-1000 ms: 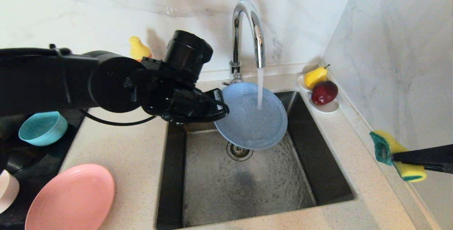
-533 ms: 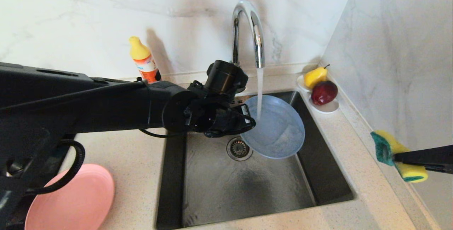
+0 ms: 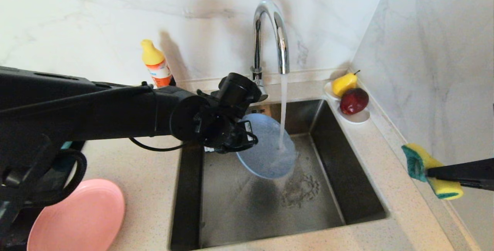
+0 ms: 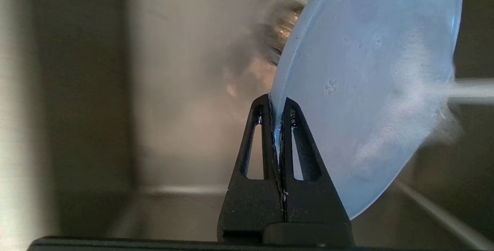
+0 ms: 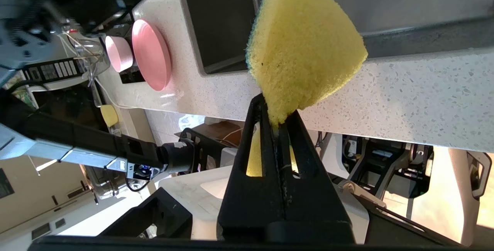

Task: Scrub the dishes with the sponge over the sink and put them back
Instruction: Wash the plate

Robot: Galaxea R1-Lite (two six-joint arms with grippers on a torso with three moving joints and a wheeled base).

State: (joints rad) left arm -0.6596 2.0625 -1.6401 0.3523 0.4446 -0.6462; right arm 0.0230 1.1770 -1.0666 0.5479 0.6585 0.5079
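Note:
My left gripper (image 3: 247,137) (image 4: 276,106) is shut on the rim of the grey-blue plate (image 3: 266,146) (image 4: 366,89). It holds the plate tilted, low inside the sink (image 3: 347,173), with the faucet's (image 3: 270,34) water stream striking the plate's face. Out to the right, my right gripper (image 3: 428,172) (image 5: 276,116) is shut on the yellow and green sponge (image 3: 426,170) (image 5: 303,46), held above the counter's right edge. The salmon-pink plate (image 3: 77,216) (image 5: 151,60) lies on the counter at front left. A pale pink dish (image 5: 117,53) shows beside it in the right wrist view.
An orange detergent bottle (image 3: 156,65) stands by the back wall left of the faucet. A white dish with a pear (image 3: 343,83) and an apple (image 3: 353,100) sits at the sink's back right corner. Marble walls close the back and right.
My left arm has lowered and swung the grey-blue plate deeper into the sink, tilting it steeper under the running water. The right gripper with the sponge has stayed still.

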